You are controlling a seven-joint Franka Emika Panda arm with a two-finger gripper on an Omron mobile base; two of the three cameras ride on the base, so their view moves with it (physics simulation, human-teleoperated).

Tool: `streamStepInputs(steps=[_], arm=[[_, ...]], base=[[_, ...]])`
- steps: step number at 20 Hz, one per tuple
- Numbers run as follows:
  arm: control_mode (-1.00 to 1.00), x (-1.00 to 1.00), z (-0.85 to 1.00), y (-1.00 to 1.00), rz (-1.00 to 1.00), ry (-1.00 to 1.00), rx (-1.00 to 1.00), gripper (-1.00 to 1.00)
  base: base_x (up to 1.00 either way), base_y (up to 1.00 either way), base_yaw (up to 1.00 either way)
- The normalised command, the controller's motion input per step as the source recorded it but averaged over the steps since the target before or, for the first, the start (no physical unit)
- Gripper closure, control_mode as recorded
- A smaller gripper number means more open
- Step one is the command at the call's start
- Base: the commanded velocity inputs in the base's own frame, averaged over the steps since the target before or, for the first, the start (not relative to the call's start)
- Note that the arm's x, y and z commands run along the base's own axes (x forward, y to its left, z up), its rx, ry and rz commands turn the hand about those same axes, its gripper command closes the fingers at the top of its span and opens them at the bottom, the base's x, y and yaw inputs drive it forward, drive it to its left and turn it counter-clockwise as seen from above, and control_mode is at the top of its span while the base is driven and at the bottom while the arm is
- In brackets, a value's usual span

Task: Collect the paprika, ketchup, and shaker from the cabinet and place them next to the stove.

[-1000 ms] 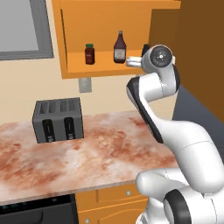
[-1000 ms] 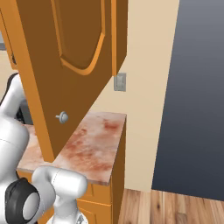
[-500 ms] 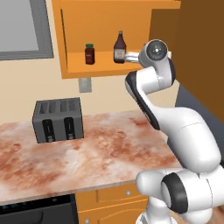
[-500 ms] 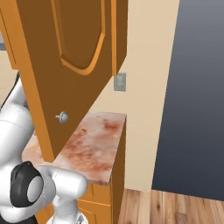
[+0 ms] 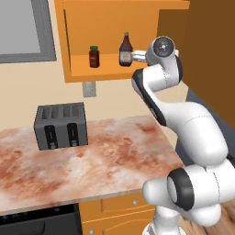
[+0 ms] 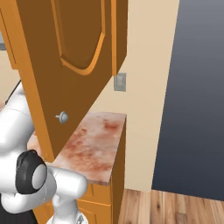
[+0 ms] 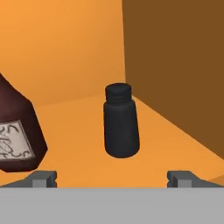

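Kitchen corner w/ marbled countertop (image 5: 92, 160); toaster (image 5: 61, 125) sits toward its rear left edge, clear of the reach path. Stove front (image 5: 41, 222) shows below the counter's near left edge, i.e. the drop-off zone lies that way. Arm rises from the near right of the left base view to shelf height, so the gripper (image 7: 111, 177) enters the cabinet (image 5: 110, 41) level w/ the shelf. Jaws fully spread, nothing held; fingertips (image 7: 43, 177) stand either side of the shaker (image 7: 121, 127) but short of it, not touching. Shaker stands upright mid-shelf, near the cabinet's right side wall, centred btw. the jaws — prob. the first pick, being nearest the hand. Ketchup (image 5: 125, 49) upright just beside it toward the shelf's middle; paprika (image 5: 94, 56) further along toward the left end, apart. Cabinet door (image 6: 74, 65) swung wide open, giving access. All three items still on the shelf: approach phase, no transfer made yet.
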Motion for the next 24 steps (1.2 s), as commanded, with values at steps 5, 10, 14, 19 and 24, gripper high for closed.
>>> streamStepInputs(steps=[5, 10, 14, 19, 24], arm=[[-1.00, 0.36, 0.00, -0.21, 0.00, 0.01, 0.01, -1.00], [-1.00, 0.36, 0.00, -0.19, 0.00, 0.01, 0.00, -1.00], [-1.00, 0.20, 0.00, -0.10, 0.00, 0.00, 0.00, -1.00], [-1.00, 0.10, 0.00, -0.11, 0.00, 0.00, 0.00, -1.00], [-1.00, 0.06, -0.02, -0.08, 0.00, 0.00, 0.00, -1.00]], base=[[0.00, 0.00, 0.00], [0.00, 0.00, 0.00], [0.00, 0.00, 0.00], [0.00, 0.00, 0.00], [0.00, 0.00, 0.00]])
